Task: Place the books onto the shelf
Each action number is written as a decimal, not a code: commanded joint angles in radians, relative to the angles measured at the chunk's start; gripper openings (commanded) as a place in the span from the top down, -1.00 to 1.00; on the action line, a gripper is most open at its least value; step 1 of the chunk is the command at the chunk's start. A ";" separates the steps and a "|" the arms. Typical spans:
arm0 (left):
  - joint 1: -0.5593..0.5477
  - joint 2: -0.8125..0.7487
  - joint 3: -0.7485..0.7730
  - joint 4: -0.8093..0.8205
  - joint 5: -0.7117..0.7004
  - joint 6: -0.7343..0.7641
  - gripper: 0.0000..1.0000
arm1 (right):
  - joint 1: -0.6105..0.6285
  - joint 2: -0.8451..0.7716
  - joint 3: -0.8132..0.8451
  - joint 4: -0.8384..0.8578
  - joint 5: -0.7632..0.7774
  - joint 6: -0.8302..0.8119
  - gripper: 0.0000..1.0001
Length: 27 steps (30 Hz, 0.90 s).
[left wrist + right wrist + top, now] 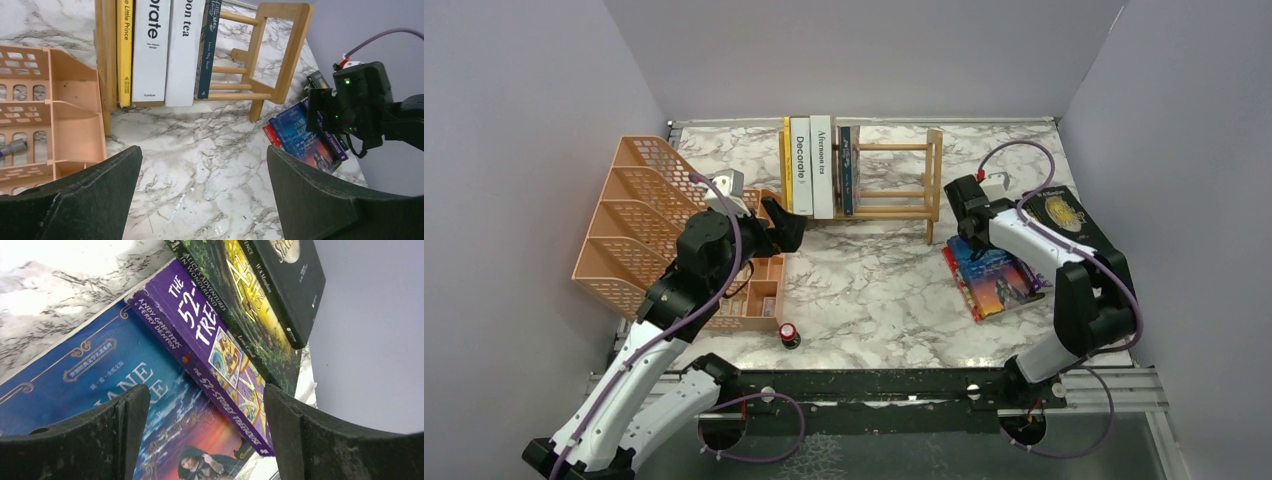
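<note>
Hovering the right gripper, jaws apart and empty, over the right-hand pile, I aim at the purple 52-Storey Treehouse lying on Jane Eyre. It is best pinched squarely along its spine, then stood in the free half of the wooden shelf; the left gripper is likewise open.

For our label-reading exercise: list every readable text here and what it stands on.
"Decorate": white book
"Afternoon tea": second white book
"Little Prince": yellow book
"JANE": blue book
"THE 52-STORY TREEHOUSE", "ANDY GRIFFITHS & TERRY DENTON": purple book
"ALICE'S ADVENTURES IN WONDERLAND": green book
"W.S. Maugham": black book
Dark book on shelf: too blurred.
</note>
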<state>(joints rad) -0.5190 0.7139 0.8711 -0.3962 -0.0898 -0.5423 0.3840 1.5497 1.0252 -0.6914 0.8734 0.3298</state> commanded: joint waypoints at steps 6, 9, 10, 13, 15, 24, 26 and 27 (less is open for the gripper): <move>0.004 0.068 0.083 -0.009 0.018 -0.013 -0.89 | -0.060 0.121 -0.014 0.107 -0.100 -0.051 -0.77; 0.005 0.092 0.084 -0.004 0.004 -0.005 -0.89 | -0.068 0.188 -0.004 0.089 -0.082 -0.028 -0.69; 0.005 0.099 0.081 0.006 -0.001 -0.001 -0.89 | -0.069 0.226 0.014 0.058 -0.074 -0.001 -0.65; 0.005 0.124 0.070 0.047 -0.025 0.015 -0.89 | -0.073 0.267 0.025 0.047 -0.084 0.028 -0.59; 0.004 0.147 0.068 0.070 -0.035 0.027 -0.89 | -0.085 0.288 0.015 0.078 -0.102 0.017 -0.58; 0.005 0.210 0.051 0.118 -0.058 0.075 -0.89 | -0.105 0.317 -0.003 0.138 -0.105 -0.044 -0.22; 0.005 0.204 0.042 0.117 -0.082 0.083 -0.89 | -0.104 0.315 0.005 0.136 -0.131 -0.059 0.02; 0.005 0.201 0.037 0.118 -0.087 0.085 -0.89 | -0.105 0.312 0.012 0.123 -0.144 -0.060 0.19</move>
<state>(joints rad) -0.5182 0.9279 0.9234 -0.3195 -0.1188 -0.4965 0.3054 1.7870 1.0870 -0.5434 0.9375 0.2626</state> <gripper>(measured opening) 0.946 0.516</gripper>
